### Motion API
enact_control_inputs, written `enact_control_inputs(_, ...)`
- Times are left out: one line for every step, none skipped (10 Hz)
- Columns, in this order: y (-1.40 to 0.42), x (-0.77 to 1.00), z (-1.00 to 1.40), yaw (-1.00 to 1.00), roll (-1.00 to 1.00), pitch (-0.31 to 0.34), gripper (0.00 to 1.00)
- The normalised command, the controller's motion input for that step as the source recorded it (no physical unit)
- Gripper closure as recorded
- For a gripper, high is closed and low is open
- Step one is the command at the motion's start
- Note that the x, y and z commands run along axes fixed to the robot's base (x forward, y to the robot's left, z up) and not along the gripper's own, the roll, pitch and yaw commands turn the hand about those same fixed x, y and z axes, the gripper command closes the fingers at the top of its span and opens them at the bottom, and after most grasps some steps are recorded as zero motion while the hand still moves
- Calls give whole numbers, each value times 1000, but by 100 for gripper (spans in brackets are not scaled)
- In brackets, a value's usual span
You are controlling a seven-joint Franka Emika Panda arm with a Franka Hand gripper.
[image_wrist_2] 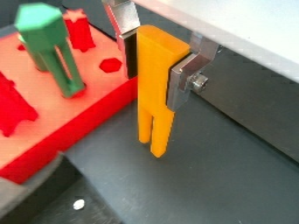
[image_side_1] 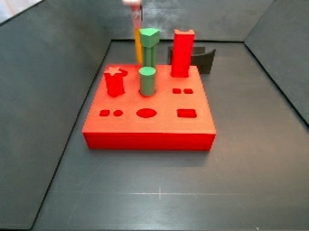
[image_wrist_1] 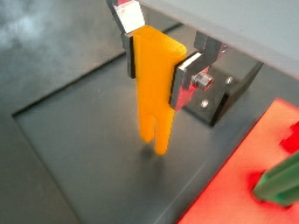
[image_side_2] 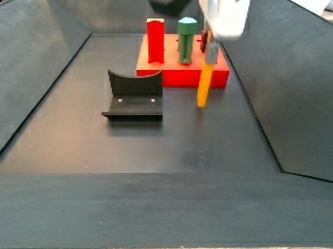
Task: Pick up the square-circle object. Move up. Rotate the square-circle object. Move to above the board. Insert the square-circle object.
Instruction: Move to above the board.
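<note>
The square-circle object (image_wrist_1: 153,87) is a slim orange-yellow bar standing upright with its two prongs pointing down. My gripper (image_wrist_1: 159,68) is shut on its upper end, one silver finger on each side, as both wrist views show (image_wrist_2: 156,70). In a side view the bar (image_side_2: 205,83) hangs beside the board (image_side_2: 219,73), with its prong tips well above the dark floor. In a side view the bar (image_side_1: 136,45) is partly hidden behind a green peg. The board (image_side_1: 151,122) is a thick red slab with dark shaped holes.
On the board stand a tall red pillar (image_side_1: 182,52), two green pegs (image_side_1: 147,79) and a short red star piece (image_side_1: 115,81). The dark fixture (image_side_2: 132,95) stands on the floor beside the board. Dark walls enclose the floor.
</note>
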Motion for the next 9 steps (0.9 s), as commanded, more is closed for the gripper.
enact_control_inputs(103, 132, 1000, -78, -225, -80, 100)
enact_control_inputs(102, 130, 1000, -65, -221, -27, 100)
enact_control_inputs(103, 129, 1000, -58, -217, 33, 100)
enact_control_inputs(104, 128, 1000, -59, -215, 55, 100)
enact_control_inputs(103, 121, 1000, -62, -207, 70, 100)
enact_control_inputs(102, 118, 1000, -64, -204, 71, 100)
enact_control_inputs(102, 108, 1000, -64, -196, 73, 100)
enact_control_inputs(101, 104, 1000, -63, -192, 71, 100)
enact_control_inputs(99, 97, 1000, -62, -185, 74, 100)
